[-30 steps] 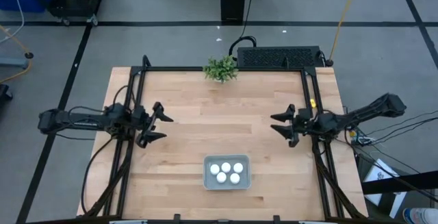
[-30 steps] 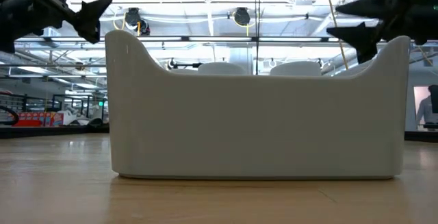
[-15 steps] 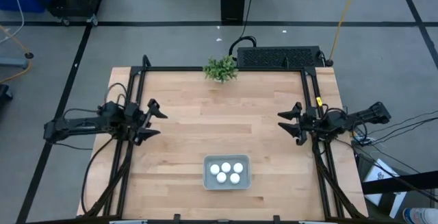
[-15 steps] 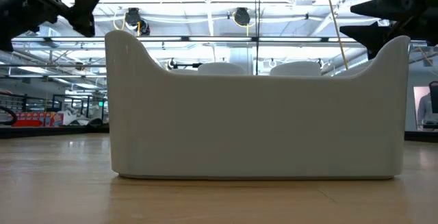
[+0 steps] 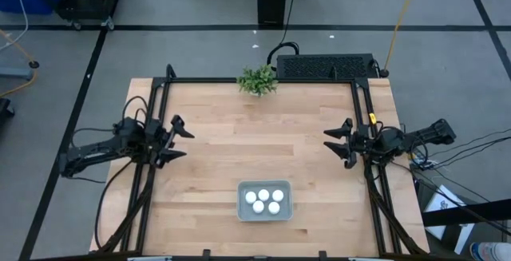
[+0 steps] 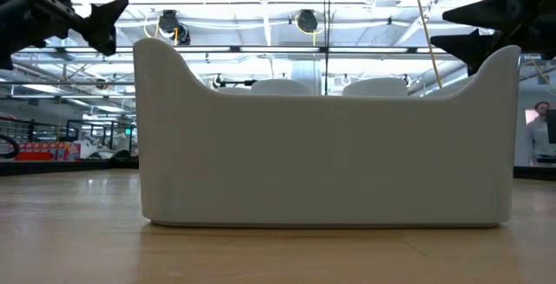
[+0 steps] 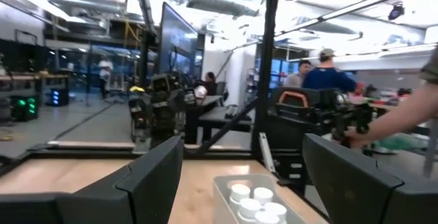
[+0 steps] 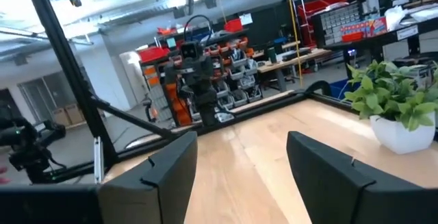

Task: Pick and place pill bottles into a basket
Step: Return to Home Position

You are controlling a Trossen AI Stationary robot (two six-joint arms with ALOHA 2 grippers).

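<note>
The pale grey-blue basket [image 5: 243, 205] sits on the wooden table near its near edge, at the middle. Several white pill bottles [image 5: 265, 199] stand upright in it, caps up. The low view shows the basket's near wall [image 6: 321, 158]. The left wrist view shows the basket [image 7: 220, 190] with the bottles [image 7: 253, 200] in it. My left gripper [image 5: 180, 140] is open and empty above the table's left side, apart from the basket. My right gripper [image 5: 334, 143] is open and empty above the table's right side. Both also show in the low view, left [image 6: 109, 25] and right [image 6: 473, 30].
A small green plant [image 5: 257, 80] in a white pot [image 8: 400, 133] stands at the table's far edge. A black box [image 5: 323, 67] lies behind it. Black frame rails [image 5: 157, 117] run along the table's left and right sides. People [image 7: 328, 73] show in the room beyond.
My left gripper has drawn back a little toward the table's left edge, and my right gripper a little toward the right edge. Both have stayed open. The basket and the bottles have kept still.
</note>
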